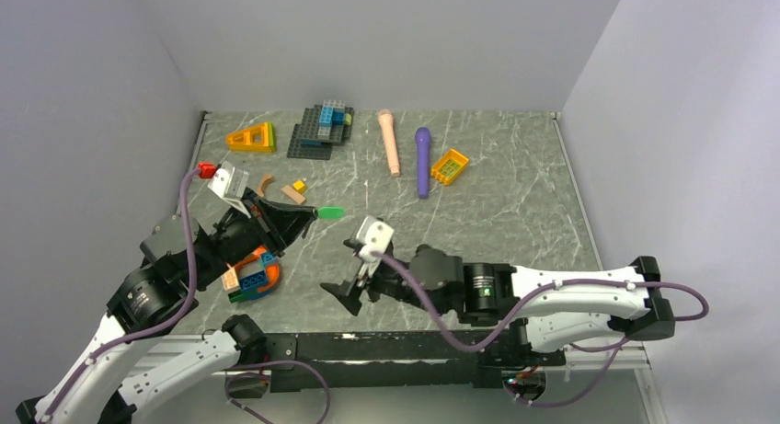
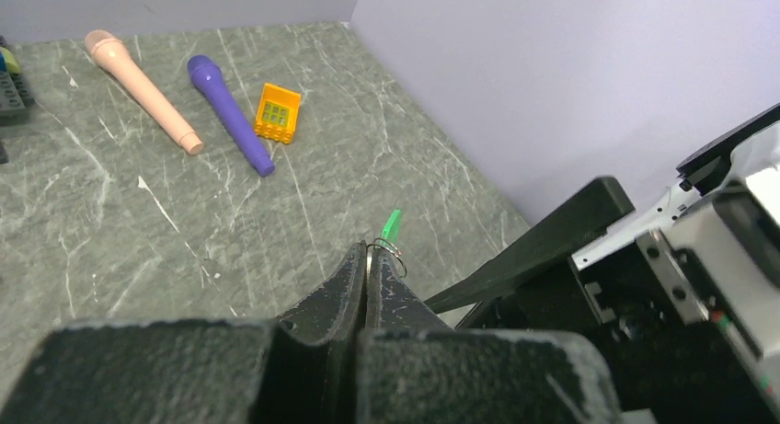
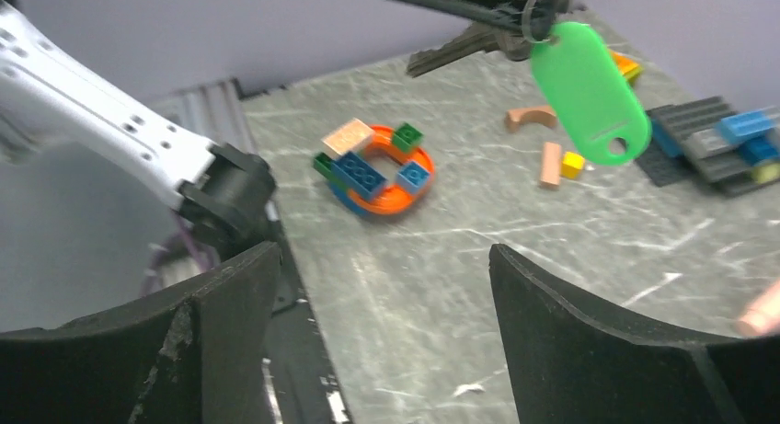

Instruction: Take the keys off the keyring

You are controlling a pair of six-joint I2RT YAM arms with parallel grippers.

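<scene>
Keyring (image 2: 388, 251) is clamped between the shut tips of the left gripper (image 2: 366, 258), up off the table (image 1: 497, 222). Its green tag (image 3: 589, 93) dangles and a key (image 3: 455, 49) juts sideways. At five o'clock hovers the right gripper (image 3: 382, 257), jaws wide apart and empty. At seven o'clock lies an orange brick ring (image 1: 253, 272).

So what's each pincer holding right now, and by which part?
Left pincer pinches the keyring by its metal ring, green tag dangling. Right pincer holds nothing.

The counter (image 1: 515, 194) is dark grey-green marble with white veins. The key tag (image 3: 589, 93) is bright green, its ring (image 2: 391, 256) looks silvery, hard to tell. Peach mic (image 1: 390, 141), purple mic (image 1: 422, 160).
</scene>
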